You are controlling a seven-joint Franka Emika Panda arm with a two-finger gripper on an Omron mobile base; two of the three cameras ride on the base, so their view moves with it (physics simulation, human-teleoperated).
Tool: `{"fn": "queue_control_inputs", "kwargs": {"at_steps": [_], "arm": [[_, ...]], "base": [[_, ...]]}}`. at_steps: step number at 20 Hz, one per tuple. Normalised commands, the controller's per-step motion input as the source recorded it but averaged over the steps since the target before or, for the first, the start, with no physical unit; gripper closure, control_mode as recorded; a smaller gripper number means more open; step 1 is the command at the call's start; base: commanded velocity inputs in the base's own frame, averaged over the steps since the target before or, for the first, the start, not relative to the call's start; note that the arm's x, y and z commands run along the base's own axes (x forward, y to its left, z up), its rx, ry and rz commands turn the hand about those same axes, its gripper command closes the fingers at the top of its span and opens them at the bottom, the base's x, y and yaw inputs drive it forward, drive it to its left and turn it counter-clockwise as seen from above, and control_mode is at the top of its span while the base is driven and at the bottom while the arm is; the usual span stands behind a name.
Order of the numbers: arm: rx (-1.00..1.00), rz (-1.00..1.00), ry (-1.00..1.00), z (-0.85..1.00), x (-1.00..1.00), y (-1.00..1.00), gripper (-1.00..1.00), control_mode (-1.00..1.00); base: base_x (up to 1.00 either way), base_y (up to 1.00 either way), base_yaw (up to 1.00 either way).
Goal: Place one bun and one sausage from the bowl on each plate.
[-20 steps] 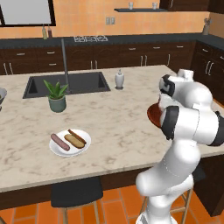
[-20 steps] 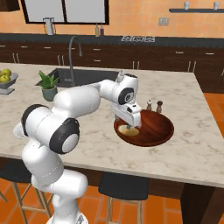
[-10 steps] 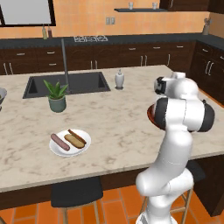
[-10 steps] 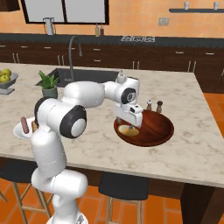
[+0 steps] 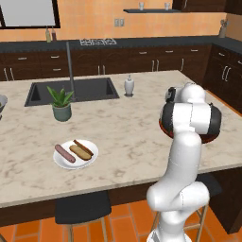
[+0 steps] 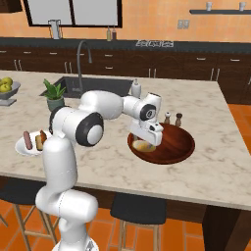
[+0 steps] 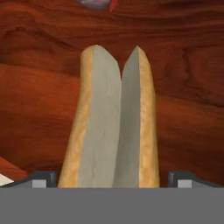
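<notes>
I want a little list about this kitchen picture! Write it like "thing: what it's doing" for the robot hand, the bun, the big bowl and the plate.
gripper: down inside the bowl, fingers apart either side of the bun
bun: split open, lying in the bowl, not lifted
bowl: reddish-brown, on the marble counter beside two small shakers
white plate: already holds a sausage and a bun
potted plant: by the sink

Down in the bowl (image 6: 174, 147), centre-right of the right base view: salt and pepper shakers (image 6: 172, 118) crowding its far rim; bare surface (image 6: 103, 159) lower left.
</notes>
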Motion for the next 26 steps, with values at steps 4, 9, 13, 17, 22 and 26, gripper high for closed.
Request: {"fn": "queue_control_inputs", "kwargs": {"at_steps": [4, 9, 13, 17, 22, 26], "arm": [[0.01, 0.00, 0.02, -0.27, 0.03, 0.00, -1.00, -1.00], [0.00, 0.00, -0.01, -0.11, 0.01, 0.00, -1.00, -1.00], [0.00, 0.00, 0.00, 0.00, 0.00, 0.00, -1.00, -1.00], [0.00, 0.00, 0.00, 0.00, 0.00, 0.00, 1.00, -1.00], [0.00, 0.00, 0.00, 0.00, 0.00, 0.00, 1.00, -1.00], [0.00, 0.00, 0.00, 0.00, 0.00, 0.00, 1.00, -1.00]], "base": [[0.00, 0.00, 0.00], [0.00, 0.00, 0.00], [0.00, 0.00, 0.00], [0.00, 0.00, 0.00], [0.00, 0.00, 0.00], [0.00, 0.00, 0.00]]}}
